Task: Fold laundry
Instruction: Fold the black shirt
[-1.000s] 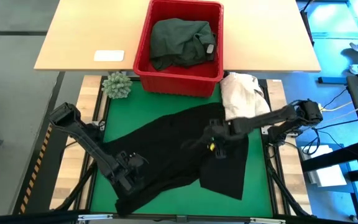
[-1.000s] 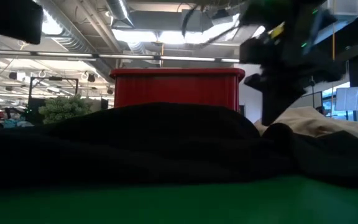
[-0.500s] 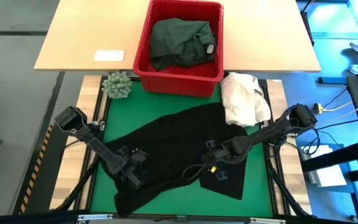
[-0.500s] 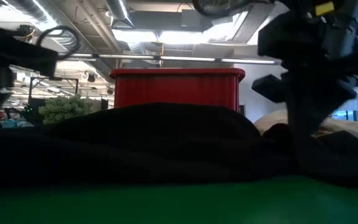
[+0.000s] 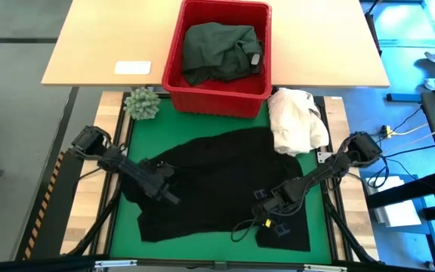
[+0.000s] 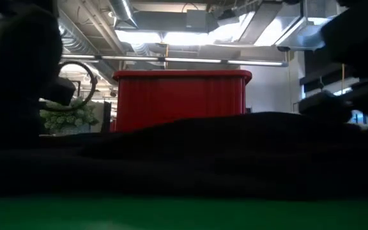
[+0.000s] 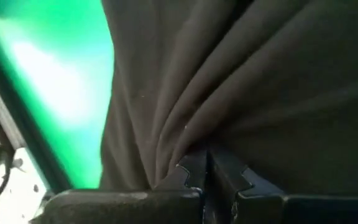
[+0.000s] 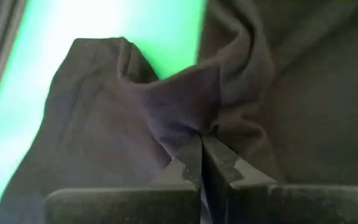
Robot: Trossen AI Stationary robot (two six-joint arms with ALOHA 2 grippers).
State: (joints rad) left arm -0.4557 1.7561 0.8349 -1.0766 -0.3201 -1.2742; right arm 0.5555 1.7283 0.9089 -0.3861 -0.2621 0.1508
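the left gripper (image 5: 166, 198) is pressed together on a pinch of the black garment (image 5: 217, 177), cloth bunching into ridges right at its fingertips (image 7: 194, 177); it sits near the left edge of the green mat (image 5: 195, 128). the right gripper (image 5: 266, 208) is likewise clamped on a raised fold of the same garment, toward the mat's near right corner, with a puckered flap standing up in front of its fingertips (image 8: 191, 163).

between the two grips the black garment lies spread but rumpled across the middle of the mat, its outline uneven, no clean fold visible yet. i judge this first piece to be in its opening fold, or only being straightened.

a dark green garment (image 5: 219, 49) is heaped untouched in the red basket (image 5: 174, 53) on the bench (image 5: 97, 38) beyond the mat's far edge. no folded pile shows anywhere, so most of the task looks left to do. a cream-white cloth heap (image 5: 297, 121) lies at the mat's far right corner.
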